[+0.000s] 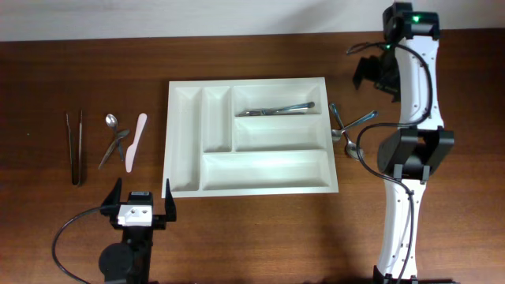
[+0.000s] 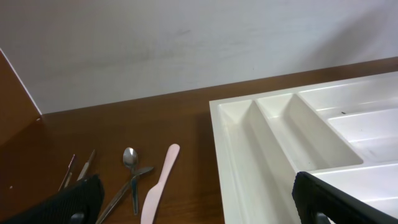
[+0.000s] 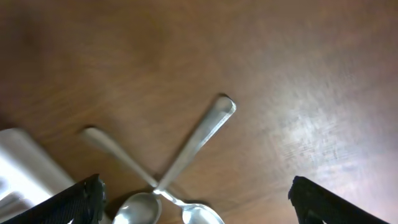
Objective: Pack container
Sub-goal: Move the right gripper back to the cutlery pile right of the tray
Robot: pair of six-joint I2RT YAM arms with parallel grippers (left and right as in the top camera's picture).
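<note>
A white cutlery tray (image 1: 331, 134) lies mid-table, with silver cutlery (image 1: 276, 109) in its upper right compartment. Its rim also shows in the left wrist view (image 2: 231, 155). Left of it lie a pink knife (image 1: 136, 142), a spoon with another silver piece (image 1: 113, 134) and a dark pair of tongs (image 1: 75, 146). Crossed spoons (image 1: 347, 126) lie right of the tray. My left gripper (image 1: 143, 203) is open and empty at the tray's front left corner. My right gripper (image 1: 369, 72) is open and empty, hovering above the crossed spoons (image 3: 193, 146).
The pink knife (image 2: 158, 183) and the spoon (image 2: 130, 163) lie just ahead of the left fingers. The right arm's links (image 1: 410, 158) stretch along the table's right side. A pale wall (image 2: 186, 43) stands behind the table.
</note>
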